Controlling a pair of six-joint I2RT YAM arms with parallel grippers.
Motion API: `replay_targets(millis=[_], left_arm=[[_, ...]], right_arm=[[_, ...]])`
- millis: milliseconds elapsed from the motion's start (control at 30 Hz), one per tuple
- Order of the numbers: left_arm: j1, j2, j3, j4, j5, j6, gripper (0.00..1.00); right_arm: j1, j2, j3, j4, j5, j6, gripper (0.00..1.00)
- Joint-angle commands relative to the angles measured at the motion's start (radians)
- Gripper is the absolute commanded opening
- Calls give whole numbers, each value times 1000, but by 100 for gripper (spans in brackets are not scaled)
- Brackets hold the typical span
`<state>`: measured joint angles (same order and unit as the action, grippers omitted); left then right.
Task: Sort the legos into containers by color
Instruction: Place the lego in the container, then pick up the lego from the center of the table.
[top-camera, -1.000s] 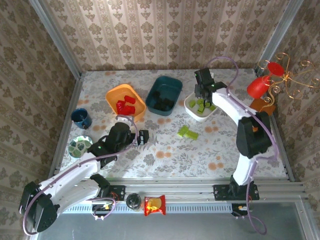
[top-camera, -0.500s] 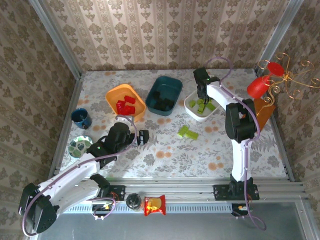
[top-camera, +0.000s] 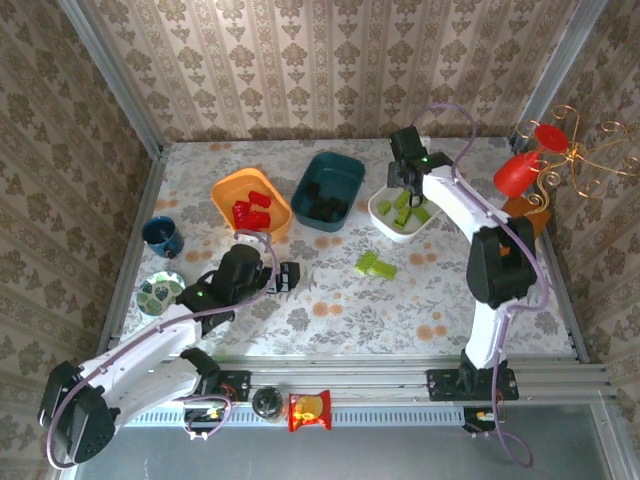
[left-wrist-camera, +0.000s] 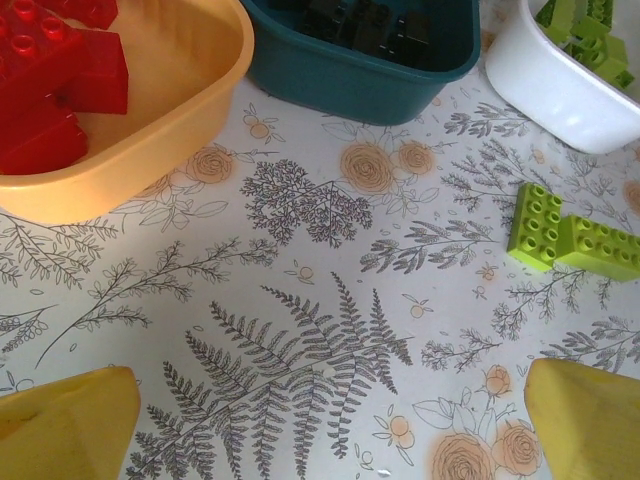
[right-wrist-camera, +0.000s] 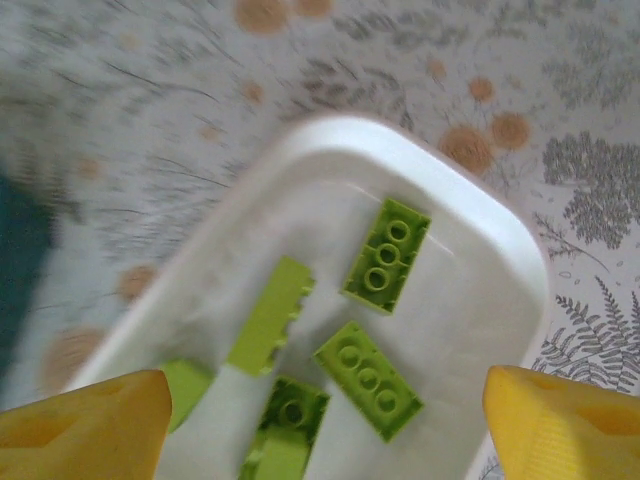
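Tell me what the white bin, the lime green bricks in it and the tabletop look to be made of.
White bin: likely moulded plastic, smooth with a soft sheen and a rounded rim. Lime green bricks: hard plastic, slightly glossy, with crisp moulded studs. Tabletop: a flat covering printed with flowers and ferns, matte; it could be vinyl or paper, and I cannot tell which.

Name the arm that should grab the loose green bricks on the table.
Right, probably: the right end effector hovers open over the white bin near the green bricks; the left end effector sits nearer the orange bin.
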<state>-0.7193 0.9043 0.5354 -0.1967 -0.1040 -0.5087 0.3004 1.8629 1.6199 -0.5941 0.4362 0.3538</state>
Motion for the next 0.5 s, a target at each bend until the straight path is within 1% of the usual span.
replay_targets(millis=[0,100,300,400,467], left_arm=[[4,10,46,-4,21,33,100],[3,15,49,4,26,37,100],[2,35,50,15,47,48,100],[-2,72,65,21,82,61,100],[-5,111,73,39,113,71,98]], right_arm=[[53,-130,-64,49,-34,30,84],[108,-223,-128,52,-57,39,85],[222,-400,-307,125,-136,25,86],[256,-466,-412,147,-205,31,86],[274,-522,-479,152,-229,41,86]])
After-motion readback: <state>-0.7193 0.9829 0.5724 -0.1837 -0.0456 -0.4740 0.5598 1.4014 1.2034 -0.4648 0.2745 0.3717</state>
